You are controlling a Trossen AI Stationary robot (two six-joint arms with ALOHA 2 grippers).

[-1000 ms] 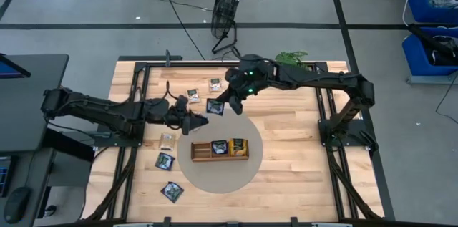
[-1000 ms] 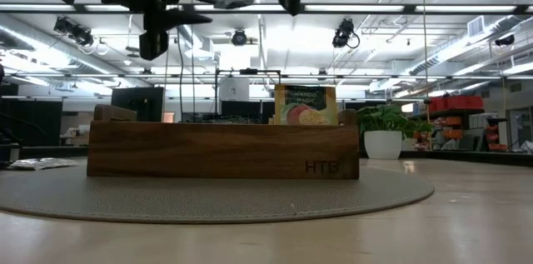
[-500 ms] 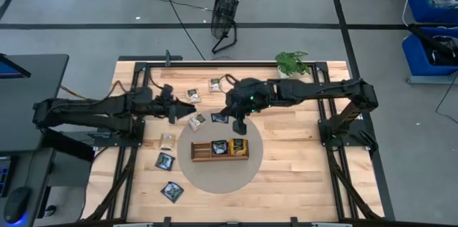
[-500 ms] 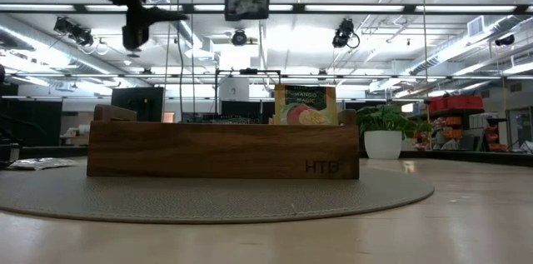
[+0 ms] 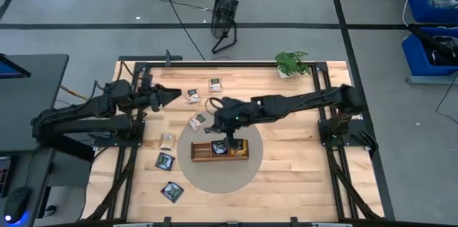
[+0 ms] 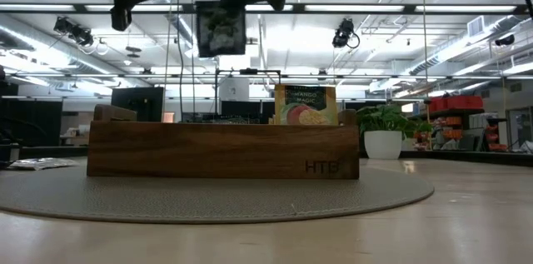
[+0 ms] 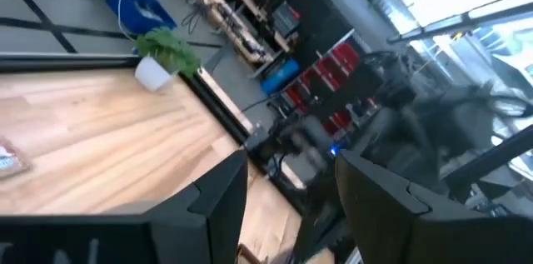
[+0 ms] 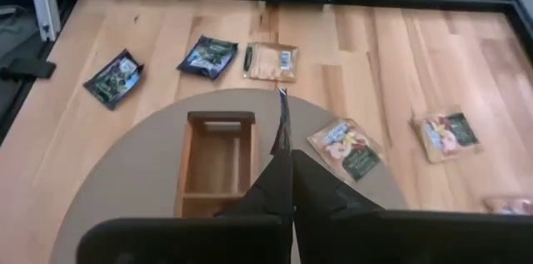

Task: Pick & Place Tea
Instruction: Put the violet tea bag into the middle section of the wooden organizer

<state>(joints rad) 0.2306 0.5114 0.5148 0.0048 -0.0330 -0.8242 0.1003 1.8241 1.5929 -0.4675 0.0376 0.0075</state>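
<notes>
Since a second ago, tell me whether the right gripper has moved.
Yes. In the high view the right gripper, shut on a dark sachet, has come from the table's far side to above the wooden tray.

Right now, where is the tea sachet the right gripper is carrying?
In the low view the dark sachet hangs from the shut right gripper, in the air above the wooden tray; from above, that gripper is over the tray's middle.

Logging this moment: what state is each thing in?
Right gripper: jaws shut on dark sachet, above the tray.
Dark sachet: held, hanging.
Left gripper: jaws open, empty, over the table's left side.
Wooden tray: on round mat, partly filled.
Mango sachet: upright in tray.
</notes>
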